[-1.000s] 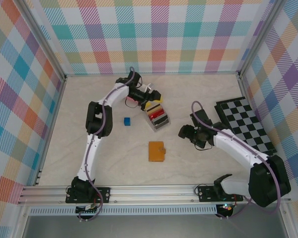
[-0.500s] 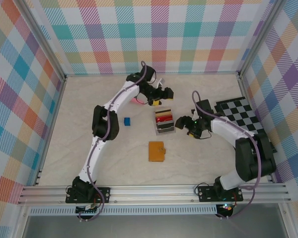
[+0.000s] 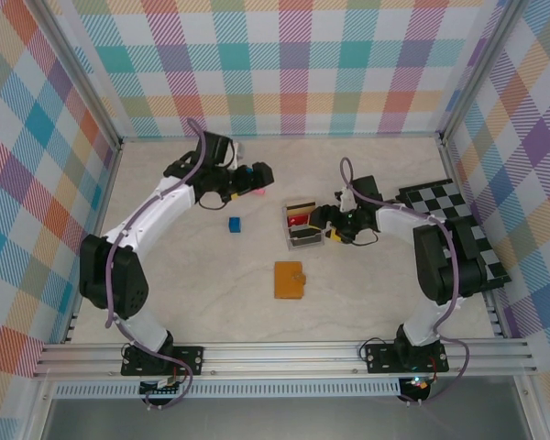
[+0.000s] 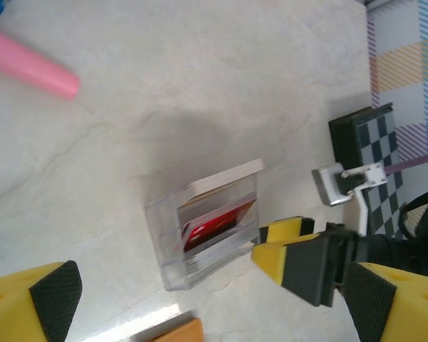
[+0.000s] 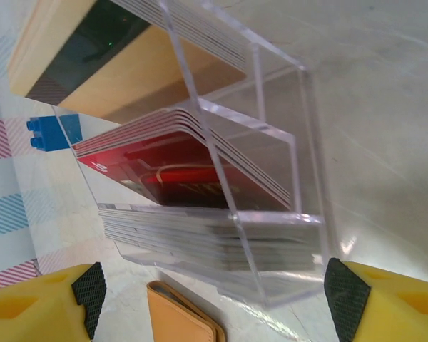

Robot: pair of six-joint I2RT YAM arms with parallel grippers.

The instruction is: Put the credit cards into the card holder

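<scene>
The credit cards [image 3: 300,220] stand in red, tan, black and grey stacks inside a clear acrylic rack [image 3: 304,240] at mid-table. In the right wrist view the red cards [image 5: 175,167] sit between tan ones [image 5: 128,71] and grey ones [image 5: 200,246]. The card holder [image 3: 289,280], an orange-brown wallet, lies shut in front of the rack; its edge [image 5: 182,317] lies just past the rack. My right gripper [image 3: 323,223] is open at the rack's right side, [image 5: 217,292] with the rack's near end just ahead of its pads. My left gripper [image 3: 261,174] hangs open, back left of the rack, holding nothing.
A blue cube [image 3: 234,223] lies left of the rack. A pink cylinder [image 3: 253,191] lies under the left gripper. A black-and-white chequered board [image 3: 454,229] lies at the right wall. Plaid walls close the table on three sides.
The left arm has swung back and to the left, away from the rack. The right gripper has moved in to the rack's right side. The rack has shifted slightly.
</scene>
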